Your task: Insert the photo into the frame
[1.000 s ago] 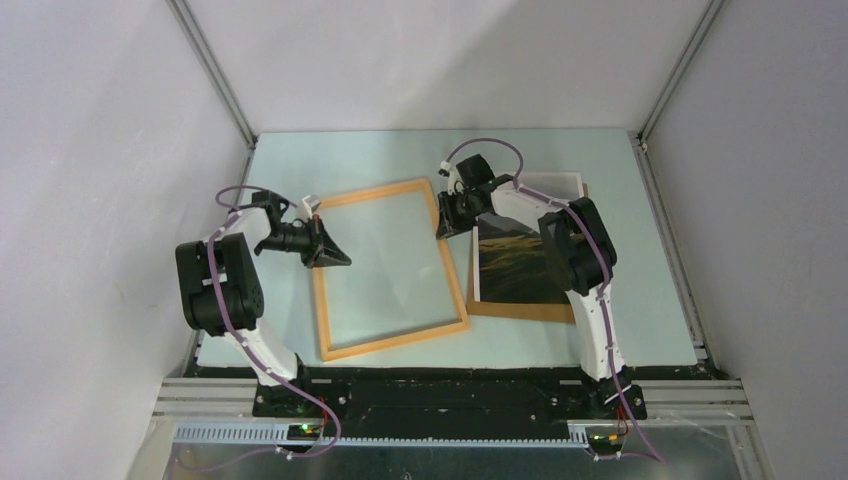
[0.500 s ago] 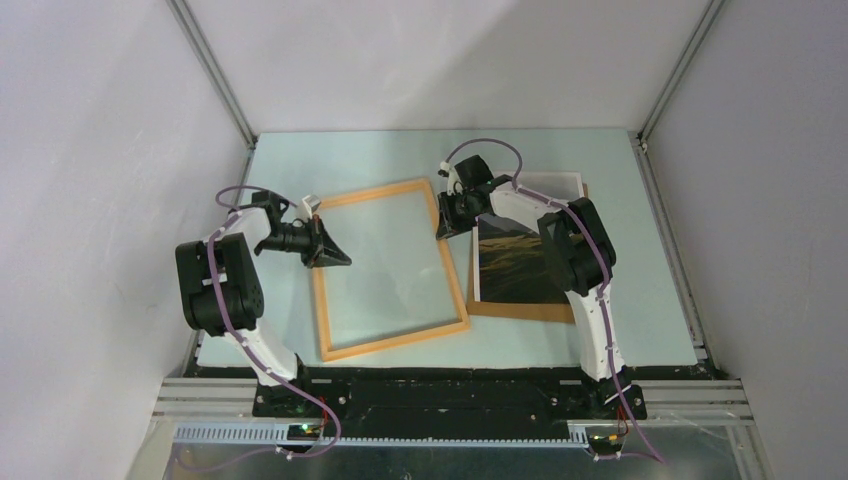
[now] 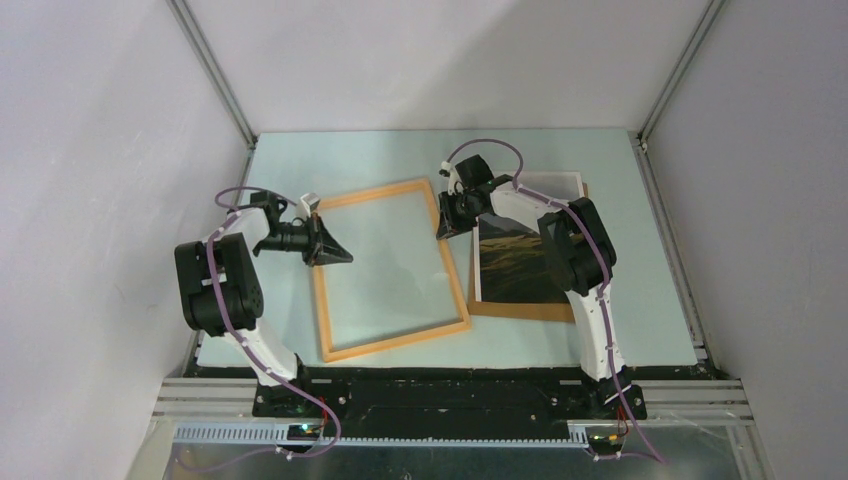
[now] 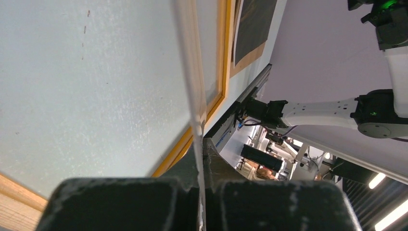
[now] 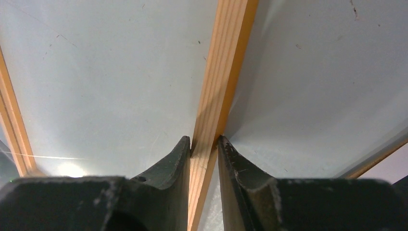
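Observation:
The orange-tan frame [image 3: 390,335] lies flat in the middle of the table. My left gripper [image 3: 336,256] is above its left rail. In the left wrist view the jaws [image 4: 199,144] are shut on a thin pale edge above the frame [image 4: 223,57]. My right gripper [image 3: 446,226] is at the right rail near the far corner. In the right wrist view it [image 5: 204,142] is shut on the wooden rail [image 5: 226,57], both fingers touching it. The photo [image 3: 515,262], a dark landscape, lies face up to the right of the frame and also shows in the left wrist view [image 4: 255,24].
A brown backing board [image 3: 520,310] lies under the photo and sticks out at its near edge. A white sheet [image 3: 552,183] lies behind the photo, partly hidden by the right arm. Grey walls enclose the table on three sides.
The left wrist has shifted very slightly. The frame, the photo and the right arm stay where they were.

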Robot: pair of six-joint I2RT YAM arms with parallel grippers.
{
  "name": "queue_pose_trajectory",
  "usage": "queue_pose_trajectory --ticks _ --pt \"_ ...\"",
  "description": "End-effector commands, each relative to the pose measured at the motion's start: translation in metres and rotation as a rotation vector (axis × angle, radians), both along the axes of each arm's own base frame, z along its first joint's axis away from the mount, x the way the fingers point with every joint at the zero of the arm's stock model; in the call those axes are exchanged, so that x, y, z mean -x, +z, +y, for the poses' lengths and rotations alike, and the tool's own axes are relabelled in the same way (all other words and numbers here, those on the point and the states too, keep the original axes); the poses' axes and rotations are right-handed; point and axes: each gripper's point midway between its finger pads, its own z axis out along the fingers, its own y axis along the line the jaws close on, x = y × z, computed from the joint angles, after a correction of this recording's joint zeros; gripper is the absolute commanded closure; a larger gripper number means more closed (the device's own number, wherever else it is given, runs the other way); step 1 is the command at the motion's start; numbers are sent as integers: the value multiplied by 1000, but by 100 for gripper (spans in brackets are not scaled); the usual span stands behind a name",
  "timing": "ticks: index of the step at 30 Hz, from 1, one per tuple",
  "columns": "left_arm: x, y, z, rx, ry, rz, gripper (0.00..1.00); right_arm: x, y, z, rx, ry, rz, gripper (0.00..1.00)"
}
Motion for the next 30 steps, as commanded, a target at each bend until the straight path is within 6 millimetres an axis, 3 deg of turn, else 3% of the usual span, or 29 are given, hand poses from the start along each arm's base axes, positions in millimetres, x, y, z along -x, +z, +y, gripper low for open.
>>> queue_pose_trajectory --ticks 1,30 --pt "6 22 -15 135 -21 3 100 19 -35 -8 81 14 69 96" --pt "18 18 -11 92 -53 -14 100 18 -35 -10 85 20 62 96"
